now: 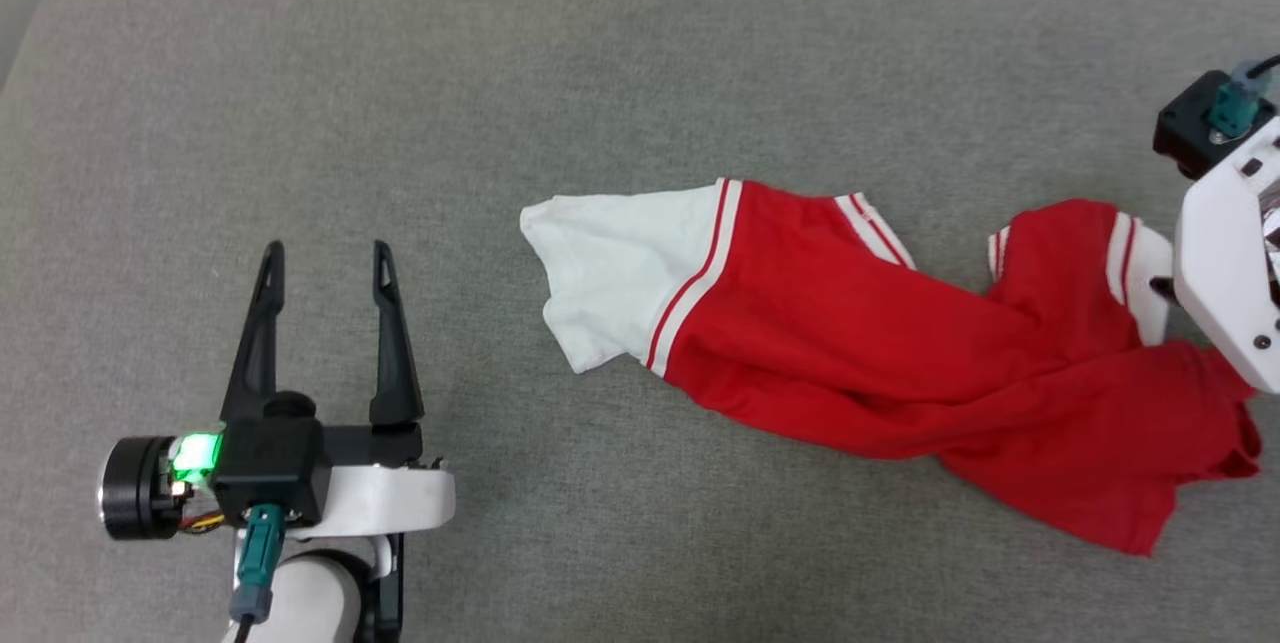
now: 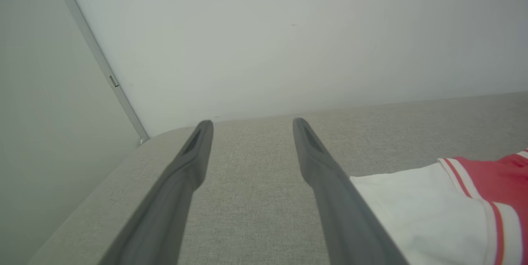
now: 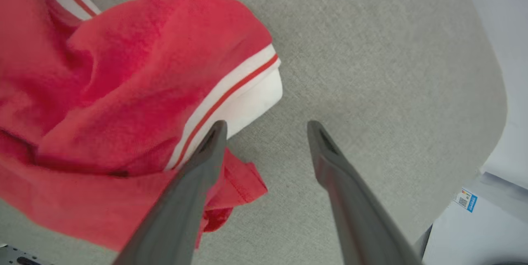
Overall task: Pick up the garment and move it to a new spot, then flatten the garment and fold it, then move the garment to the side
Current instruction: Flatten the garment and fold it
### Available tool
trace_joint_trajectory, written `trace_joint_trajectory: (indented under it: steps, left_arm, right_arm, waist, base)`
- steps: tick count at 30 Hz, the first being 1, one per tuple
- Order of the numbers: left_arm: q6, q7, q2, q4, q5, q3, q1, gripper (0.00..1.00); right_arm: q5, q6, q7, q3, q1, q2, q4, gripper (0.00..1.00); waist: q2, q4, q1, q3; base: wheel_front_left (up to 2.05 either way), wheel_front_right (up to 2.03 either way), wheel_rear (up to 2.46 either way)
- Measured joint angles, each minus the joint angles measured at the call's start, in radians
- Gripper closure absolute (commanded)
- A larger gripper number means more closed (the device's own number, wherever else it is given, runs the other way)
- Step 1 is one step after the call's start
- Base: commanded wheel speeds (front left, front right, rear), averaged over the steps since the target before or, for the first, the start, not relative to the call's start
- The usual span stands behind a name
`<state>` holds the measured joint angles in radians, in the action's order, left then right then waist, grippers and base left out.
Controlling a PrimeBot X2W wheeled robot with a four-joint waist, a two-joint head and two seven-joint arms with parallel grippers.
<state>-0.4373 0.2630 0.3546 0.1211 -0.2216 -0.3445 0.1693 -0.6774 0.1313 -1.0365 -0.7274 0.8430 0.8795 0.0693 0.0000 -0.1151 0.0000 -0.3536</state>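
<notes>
The garment (image 1: 880, 363) lies crumpled and stretched across the grey cushion surface, right of centre in the head view: red body, white sleeves, red-white stripe trim. Its lettering is hidden. My left gripper (image 1: 327, 261) stands open at the lower left, well clear of the cloth; in its wrist view its fingers (image 2: 252, 127) frame bare fabric, the white sleeve (image 2: 416, 211) lying to the right. My right gripper (image 3: 267, 129) is open above the garment's right end (image 3: 123, 92), one finger (image 3: 198, 174) over the red cloth, nothing between them. Its white wrist housing (image 1: 1230, 253) sits at the right edge.
The grey cushion surface (image 1: 600, 73) spreads wide to the left and far side of the garment. A pale wall (image 2: 288, 30) rises behind its far edge. The surface's rounded corner (image 3: 491, 104) drops off to the right of my right gripper.
</notes>
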Motion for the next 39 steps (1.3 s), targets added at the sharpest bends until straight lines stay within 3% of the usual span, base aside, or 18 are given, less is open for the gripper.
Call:
trace_joint_trajectory:
  steps: [8, 14, 15, 16, 21, 27, 33, 36, 39]
  left_arm:
    - [0.074, 0.0, -0.074, -0.009, 0.051, 0.064, 0.021, 0.0]
    - [0.113, 0.0, -0.111, -0.017, 0.079, 0.107, 0.02, 0.0]
    - [0.119, 0.0, -0.115, -0.019, 0.082, 0.113, 0.018, 0.0]
    - [0.123, 0.0, -0.116, -0.021, 0.089, 0.121, 0.016, 0.0]
    - [0.146, 0.0, -0.135, -0.027, 0.107, 0.148, -0.007, 0.0]
    - [0.165, 0.0, -0.144, -0.025, 0.123, 0.174, -0.039, 0.0]
    - [0.184, 0.0, -0.16, -0.014, 0.14, 0.185, -0.039, 0.0]
    - [0.194, 0.0, -0.168, -0.015, 0.141, 0.192, -0.039, 0.0]
    - [0.201, 0.0, -0.173, -0.018, 0.147, 0.2, -0.038, 0.0]
  right_arm:
    - [-0.043, 0.0, -0.02, -0.073, 0.019, -0.019, 0.111, 0.0]
    - [-0.087, 0.0, 0.028, -0.097, 0.019, -0.01, 0.131, 0.0]
    - [-0.086, 0.0, 0.042, -0.105, 0.02, -0.009, 0.132, 0.75]
    - [-0.086, 0.0, 0.058, -0.113, 0.022, -0.008, 0.132, 1.0]
    - [-0.086, 0.0, 0.157, -0.127, 0.057, -0.009, 0.135, 1.0]
    - [-0.079, 0.0, 0.261, -0.086, 0.127, 0.048, 0.125, 1.0]
    - [-0.077, 0.0, 0.303, -0.008, 0.104, 0.109, 0.221, 1.0]
    - [-0.062, 0.0, 0.304, 0.001, 0.024, 0.108, 0.289, 1.0]
    - [-0.053, 0.0, 0.331, 0.022, -0.045, 0.053, 0.368, 1.0]
  waist:
    - [0.0, -0.044, 0.0, -0.086]
    - [0.0, -0.048, -0.0001, -0.1]
    - [0.0, -0.046, -0.0001, -0.095]
    - [0.0, -0.043, 0.0, -0.09]
    - [0.0, -0.024, 0.0, -0.051]
    - [0.0, 0.006, 0.0, -0.009]
    - [0.0001, 0.008, 0.0, -0.025]
    - [0.0, 0.002, 0.0, -0.045]
    - [0.0001, -0.004, 0.0, -0.066]
  base:
    - [0.0, 0.0, 0.0]
    - [0.0, 0.0, 0.0]
    - [0.0, 0.0, 0.0]
    - [0.0, 0.0, 0.0]
    - [0.0, 0.0, 0.0]
    - [0.0, 0.0, 0.0]
    - [0.0, 0.0, 0.0]
    - [0.0, 0.0, 0.0]
    - [0.0, 0.0, 0.0]
